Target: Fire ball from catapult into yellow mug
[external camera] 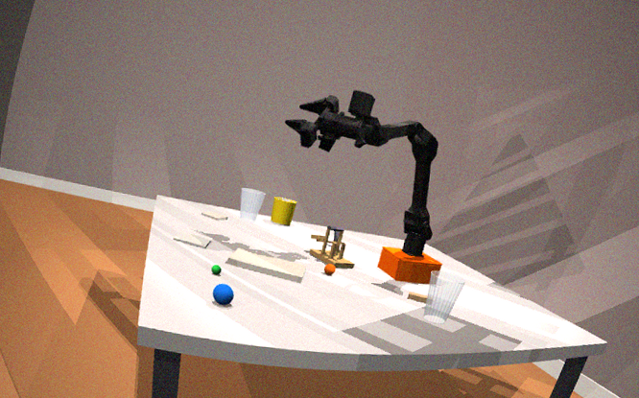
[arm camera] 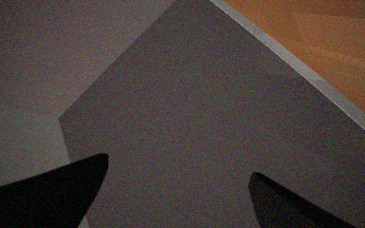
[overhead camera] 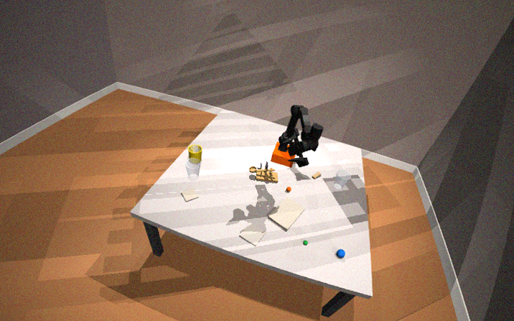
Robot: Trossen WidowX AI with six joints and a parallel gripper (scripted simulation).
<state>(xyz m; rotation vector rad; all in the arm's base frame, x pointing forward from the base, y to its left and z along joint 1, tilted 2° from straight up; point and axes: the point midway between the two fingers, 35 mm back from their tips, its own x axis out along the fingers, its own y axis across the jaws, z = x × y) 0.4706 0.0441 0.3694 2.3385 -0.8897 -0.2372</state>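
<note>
A small wooden catapult (overhead camera: 272, 177) (external camera: 344, 263) stands mid-table, its arm end pointing towards the mug side; no ball can be made out on it. The yellow mug (overhead camera: 195, 155) (external camera: 282, 213) stands upright near the table's far left edge in the top view. An orange ball (overhead camera: 288, 188) (external camera: 329, 268) lies on the table close to the catapult. A small green ball (overhead camera: 305, 242) (external camera: 215, 269) and a larger blue ball (overhead camera: 341, 253) (external camera: 223, 294) lie farther off. My gripper (external camera: 294, 115) (arm camera: 180, 170) is open and empty, high above the table, its wrist view showing only wall and floor.
A clear cup (overhead camera: 192, 170) (external camera: 250, 205) stands beside the mug; another clear cup (overhead camera: 341, 180) (external camera: 442, 298) stands near a small wooden block (overhead camera: 316, 175) (external camera: 417, 297). A thick pale board (overhead camera: 286, 215) (external camera: 266, 266) and two thinner pale pieces lie on the table. The arm's base is an orange box (overhead camera: 280, 158) (external camera: 406, 268).
</note>
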